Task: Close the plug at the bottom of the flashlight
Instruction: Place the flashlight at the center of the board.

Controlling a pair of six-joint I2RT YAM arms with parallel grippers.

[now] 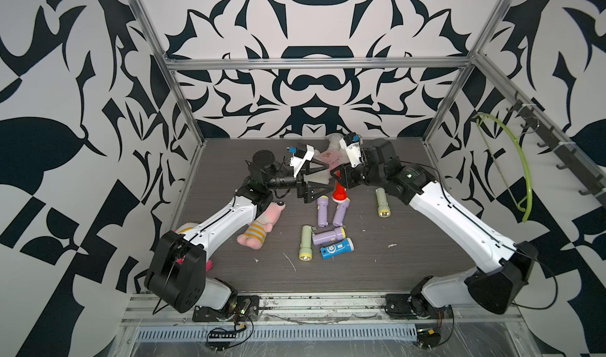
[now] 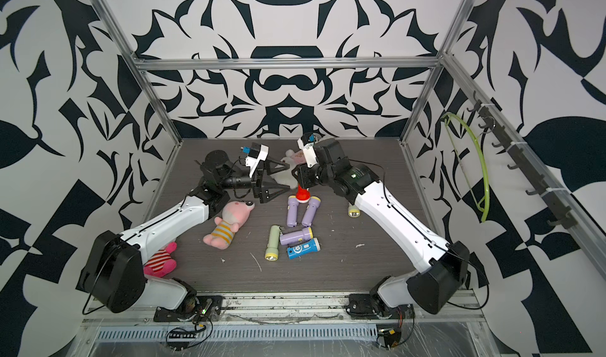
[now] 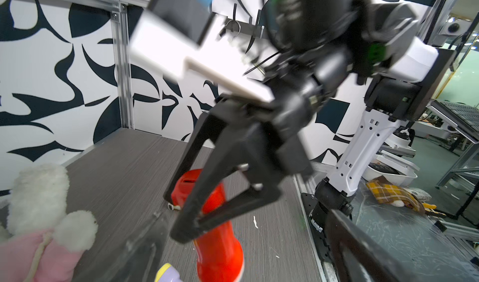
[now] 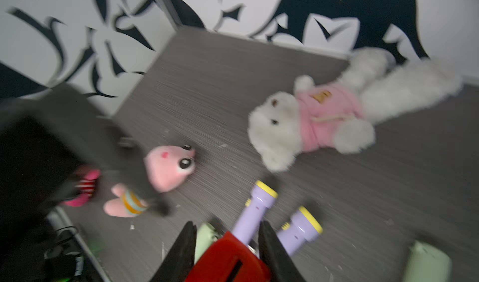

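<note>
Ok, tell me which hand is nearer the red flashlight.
Right. The right hand is clamped on the red flashlight; the left hand stands open just beside it, gripping nothing.

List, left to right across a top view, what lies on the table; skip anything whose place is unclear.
Hot-pink plush → pale-pink plush → near green flashlight → blue flashlight → far green flashlight. Skipped for overlap: purple flashlights, red flashlight, white plush.
</note>
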